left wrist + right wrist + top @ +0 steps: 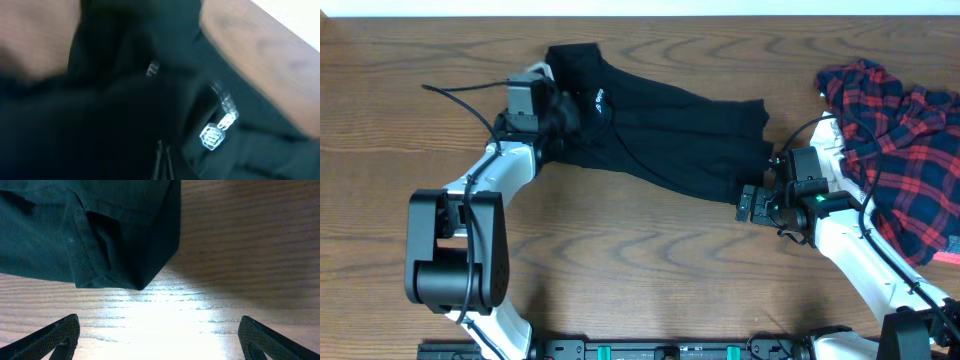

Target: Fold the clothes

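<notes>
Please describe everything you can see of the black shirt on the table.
The black shirt is soft knit-looking fabric with a small white logo. It lies crumpled and stretched slantwise across the wooden table, not folded. The left gripper, shut, appears to pinch it near the logo. Its hemmed lower corner lies just ahead of the open right gripper, untouched.

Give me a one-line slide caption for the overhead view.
Left end effector shut on the black shirt, right end effector open at its far corner, plaid garment heaped aside.
</notes>
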Controlling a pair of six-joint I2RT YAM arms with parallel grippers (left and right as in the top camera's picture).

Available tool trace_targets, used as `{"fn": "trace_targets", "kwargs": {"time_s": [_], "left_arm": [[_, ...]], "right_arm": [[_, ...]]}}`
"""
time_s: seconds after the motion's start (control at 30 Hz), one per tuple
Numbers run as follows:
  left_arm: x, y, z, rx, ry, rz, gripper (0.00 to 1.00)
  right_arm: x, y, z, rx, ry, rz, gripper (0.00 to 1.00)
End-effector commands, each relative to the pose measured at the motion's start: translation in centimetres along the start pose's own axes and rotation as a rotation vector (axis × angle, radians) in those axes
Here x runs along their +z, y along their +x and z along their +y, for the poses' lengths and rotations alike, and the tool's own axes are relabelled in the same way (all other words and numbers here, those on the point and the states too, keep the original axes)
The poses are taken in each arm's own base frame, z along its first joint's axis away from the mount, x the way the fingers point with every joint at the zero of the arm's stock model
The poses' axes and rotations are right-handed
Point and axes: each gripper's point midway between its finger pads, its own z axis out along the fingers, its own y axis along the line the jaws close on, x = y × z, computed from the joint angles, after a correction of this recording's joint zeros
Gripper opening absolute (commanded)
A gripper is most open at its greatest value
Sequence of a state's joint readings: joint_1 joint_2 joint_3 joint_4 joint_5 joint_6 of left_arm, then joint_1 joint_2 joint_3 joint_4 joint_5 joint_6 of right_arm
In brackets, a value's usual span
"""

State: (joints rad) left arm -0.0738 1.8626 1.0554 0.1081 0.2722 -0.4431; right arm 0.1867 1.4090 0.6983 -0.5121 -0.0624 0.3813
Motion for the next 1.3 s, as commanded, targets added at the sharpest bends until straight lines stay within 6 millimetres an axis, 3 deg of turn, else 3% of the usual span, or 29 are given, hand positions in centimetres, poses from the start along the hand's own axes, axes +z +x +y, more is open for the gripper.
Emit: {"fn": "trace_targets", "kwargs": {"time_s": [0.0, 0.17, 0.33, 0.43, 0.53, 0.7, 0.8, 1.0, 1.03, 1.07, 1.2, 1.27], "left_arm": [[0.0, 0.3, 1.7, 0.045, -0.105, 0.002, 0.06], [1.4, 1.7, 4.9, 0.088, -0.218, 0.036, 0.07], [3.7, 5.7, 8.1, 0.068, -0.277, 0.157, 0.08], [4.1, 7.2, 8.5, 0.058, -0.275, 0.208, 0.08], [3.4, 6.0, 7.6, 0.063, -0.257, 0.177, 0.07], [-0.6, 1.0, 3.8, 0.086, -0.191, 0.038, 0.07], [-3.1, -0.8, 2.4, 0.093, -0.177, -0.011, 0.08], [-6.9, -3.7, 4.6, 0.114, -0.366, -0.135, 0.08], [-7.2, -3.9, 5.0, 0.118, -0.375, -0.137, 0.08], [-7.3, -4.0, 5.4, 0.109, -0.384, -0.133, 0.08], [-7.6, -3.1, 7.6, 0.075, -0.432, -0.085, 0.08], [-7.6, -2.9, 8.0, 0.071, -0.441, -0.072, 0.08]], "right_arm": [[-0.2, -0.3, 0.1, -0.018, 0.003, -0.012, 0.99], [-0.2, -0.3, 0.2, -0.018, 0.003, -0.011, 0.99], [-0.2, -0.2, 0.1, -0.018, 0.003, -0.01, 0.99], [-0.2, -0.2, 0.1, -0.018, 0.004, -0.009, 0.99], [-0.2, -0.3, 0.1, -0.018, 0.003, -0.012, 0.99], [-0.2, -0.4, 0.2, -0.019, 0.001, -0.017, 0.99], [-0.2, -0.9, 0.3, -0.02, -0.001, -0.037, 0.99], [-0.4, -3.1, 1.4, -0.045, -0.048, -0.124, 0.93], [-0.5, -3.3, 1.9, -0.076, -0.074, -0.134, 0.9], [-0.5, -3.4, 2.3, -0.101, -0.094, -0.137, 0.8], [-0.4, -3.4, 4.0, -0.182, -0.186, -0.133, 0.18], [-0.5, -3.8, 4.7, -0.195, -0.219, -0.15, 0.11]]}}
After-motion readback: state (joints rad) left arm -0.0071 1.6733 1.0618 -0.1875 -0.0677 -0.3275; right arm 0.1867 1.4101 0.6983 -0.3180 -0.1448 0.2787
